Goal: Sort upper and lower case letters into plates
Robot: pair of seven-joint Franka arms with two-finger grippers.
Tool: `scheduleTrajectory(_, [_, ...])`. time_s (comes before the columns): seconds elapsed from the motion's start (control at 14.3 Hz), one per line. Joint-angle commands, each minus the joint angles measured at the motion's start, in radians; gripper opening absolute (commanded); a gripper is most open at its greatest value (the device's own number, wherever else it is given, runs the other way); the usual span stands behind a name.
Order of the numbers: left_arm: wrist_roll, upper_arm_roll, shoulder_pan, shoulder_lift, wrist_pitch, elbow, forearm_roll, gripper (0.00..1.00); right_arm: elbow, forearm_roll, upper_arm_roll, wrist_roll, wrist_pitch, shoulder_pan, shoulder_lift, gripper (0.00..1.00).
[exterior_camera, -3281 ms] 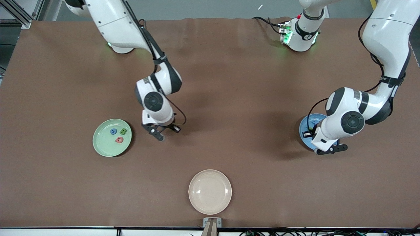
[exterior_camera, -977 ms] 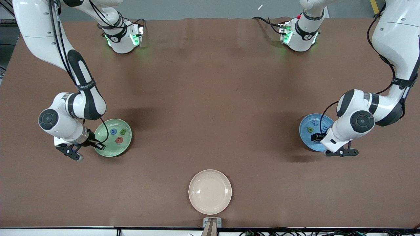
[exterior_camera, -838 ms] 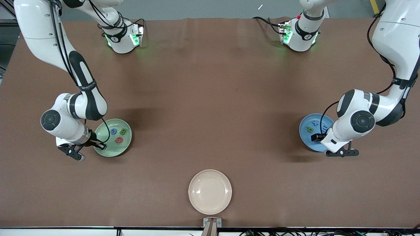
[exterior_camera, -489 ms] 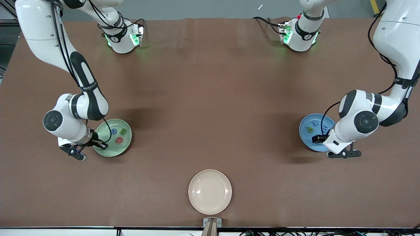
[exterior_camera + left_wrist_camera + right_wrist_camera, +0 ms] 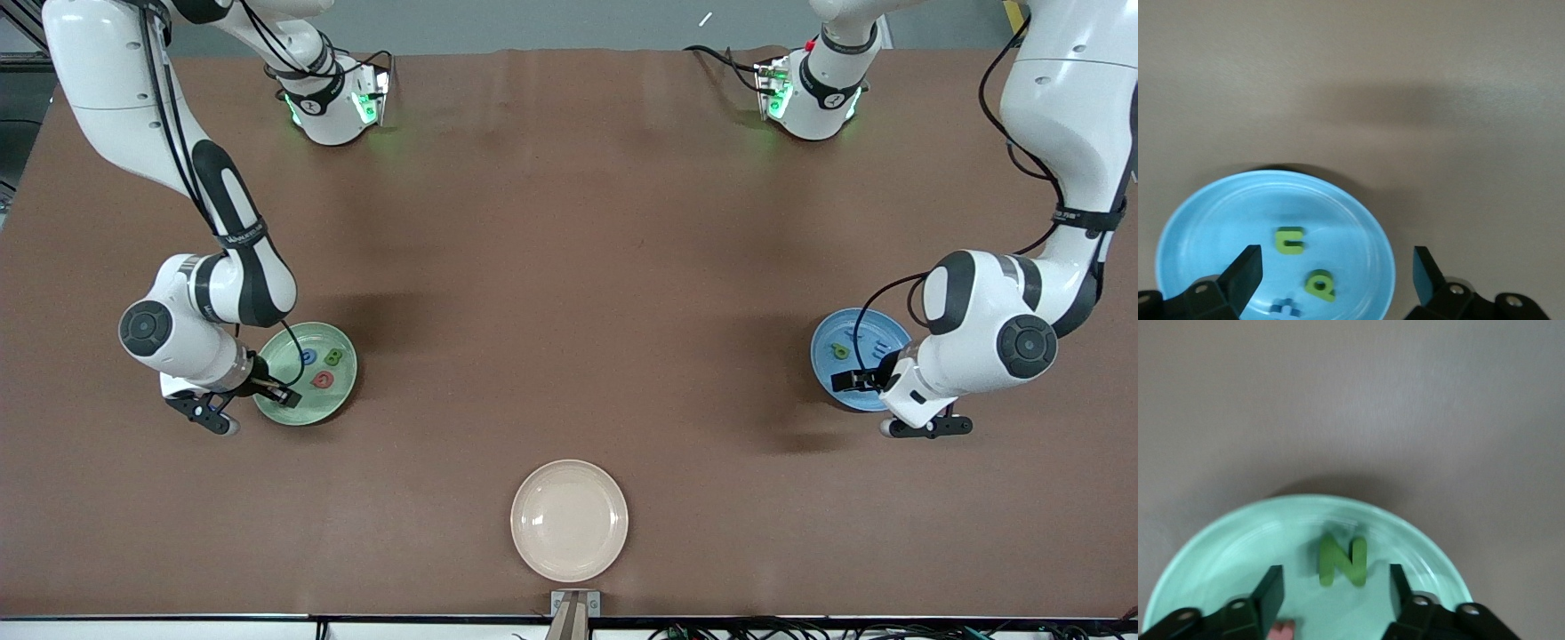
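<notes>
The pale green plate (image 5: 307, 404) lies toward the right arm's end of the table and holds a blue letter (image 5: 308, 356), a green letter (image 5: 333, 357) and a red letter (image 5: 323, 380). My right gripper (image 5: 209, 416) hangs over that plate's rim, open. In the right wrist view a green N (image 5: 1343, 560) lies on the plate (image 5: 1238, 547) between the spread fingers of the gripper (image 5: 1335, 581), touching neither. The blue plate (image 5: 827, 333) lies toward the left arm's end. My left gripper (image 5: 925, 428) hovers open over its edge (image 5: 1211, 220), above two green letters (image 5: 1289, 240) (image 5: 1319, 285).
A cream-beige plate (image 5: 569, 520) with nothing in it sits near the table's front edge, midway between the arms. Both arm bases stand along the table's back edge.
My right gripper has opened and the green N now lies loose on the green plate. The left arm's wrist has turned and shifted slightly over the blue plate.
</notes>
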State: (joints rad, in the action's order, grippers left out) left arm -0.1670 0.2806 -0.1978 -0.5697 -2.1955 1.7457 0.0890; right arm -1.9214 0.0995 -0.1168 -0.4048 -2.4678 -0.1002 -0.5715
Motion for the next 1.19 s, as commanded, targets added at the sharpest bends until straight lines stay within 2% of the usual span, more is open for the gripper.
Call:
scheduleTrajectory(0.0, [0.035,-0.194,0.200,0.053,0.028,-0.003,-0.101,0.99,0.001,-0.001,0.005,-0.006,0.148,-0.012,0.079,1.00])
scheduleTrajectory(0.14, [0.024,-0.209,0.218,0.060,0.065,-0.024,-0.095,0.99,0.004,-0.001,0.005,0.001,0.255,-0.010,0.134,1.00])
scheduleTrajectory(0.35, [0.043,-0.212,0.210,0.097,0.105,-0.011,-0.092,0.99,0.004,-0.003,0.005,0.009,0.337,-0.012,0.189,1.00])
scheduleTrajectory(0.49, [0.049,-0.209,0.183,0.192,0.149,0.030,-0.091,0.99,0.005,-0.003,0.005,0.030,0.384,-0.009,0.231,1.00])
scheduleTrajectory(0.7, [0.053,-0.209,0.176,0.327,0.301,0.029,-0.092,0.99,0.022,-0.009,0.000,0.128,0.466,-0.001,0.288,1.00])
scheduleTrajectory(1.12, [0.043,-0.210,0.175,0.530,0.425,0.021,-0.092,0.99,0.306,-0.009,-0.001,0.270,0.889,0.051,0.291,1.00])
